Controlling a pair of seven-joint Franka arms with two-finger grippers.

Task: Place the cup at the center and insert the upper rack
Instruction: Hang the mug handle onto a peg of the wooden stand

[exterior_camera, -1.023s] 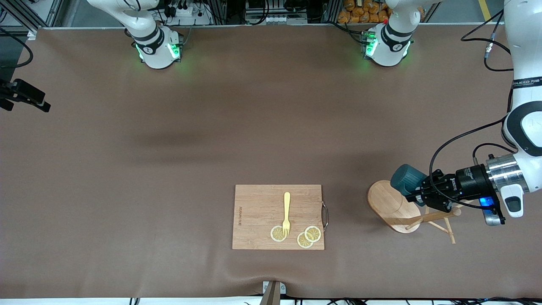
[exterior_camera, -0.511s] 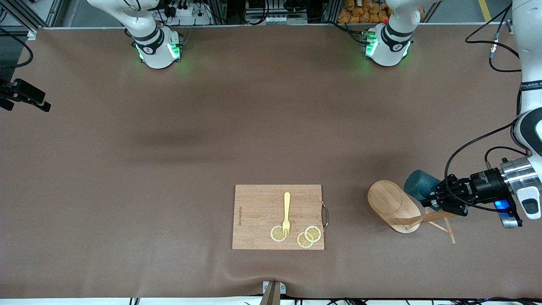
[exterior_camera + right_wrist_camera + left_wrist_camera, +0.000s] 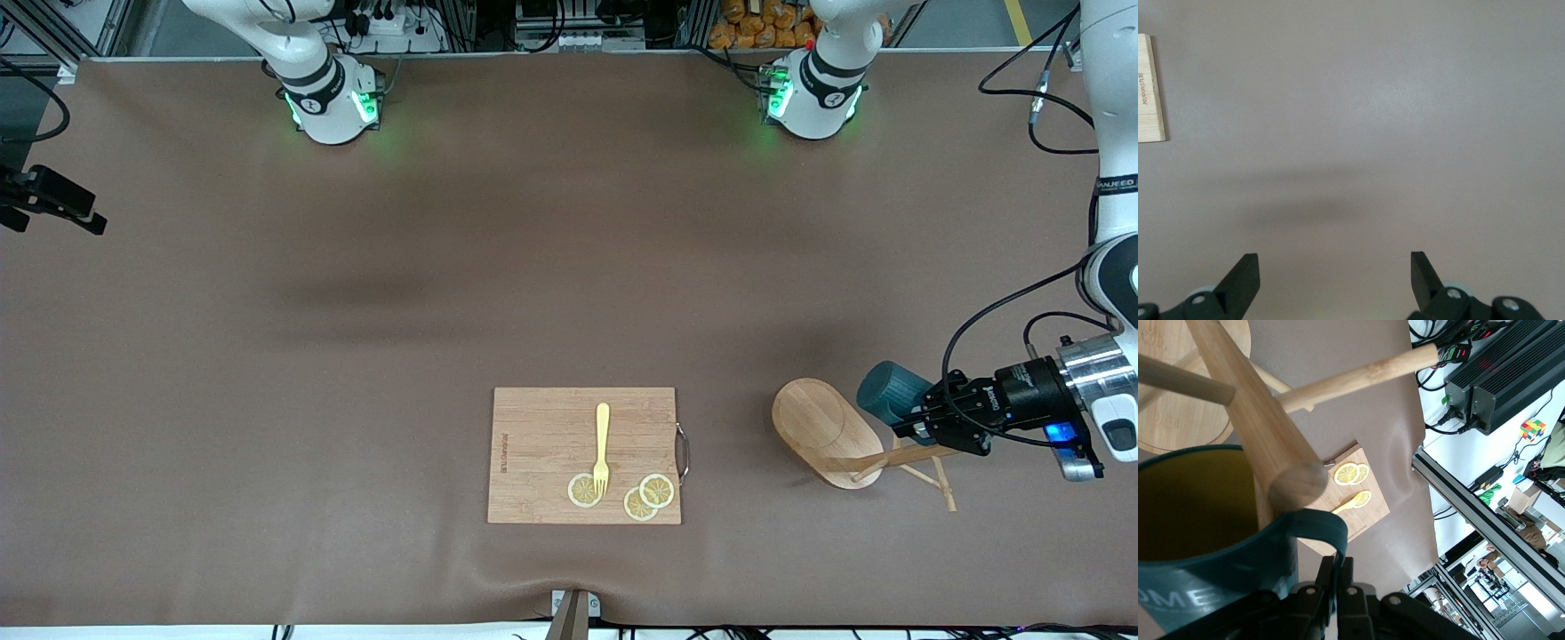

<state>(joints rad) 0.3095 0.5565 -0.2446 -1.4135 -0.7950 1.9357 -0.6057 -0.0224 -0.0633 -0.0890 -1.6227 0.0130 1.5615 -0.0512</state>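
1. A wooden cutting board (image 3: 584, 455) lies near the counter's camera-side edge, carrying a yellow fork (image 3: 602, 447) and three lemon slices (image 3: 623, 493).
2. The upper rack (image 3: 845, 440) stands upright toward the left arm's end of the counter, its oval base flat on the counter, post and pegs rising above it.
3. The left gripper (image 3: 925, 418) has its jaws clamped on the handle of the cup (image 3: 892, 391), held over the rack's post, which crosses just before the cup's mouth.
4. The right gripper (image 3: 1335, 275) waits high over bare counter (image 3: 356, 356), jaws wide apart.
5. Brown covering spans the counter; open room stretches between board and arm bases.
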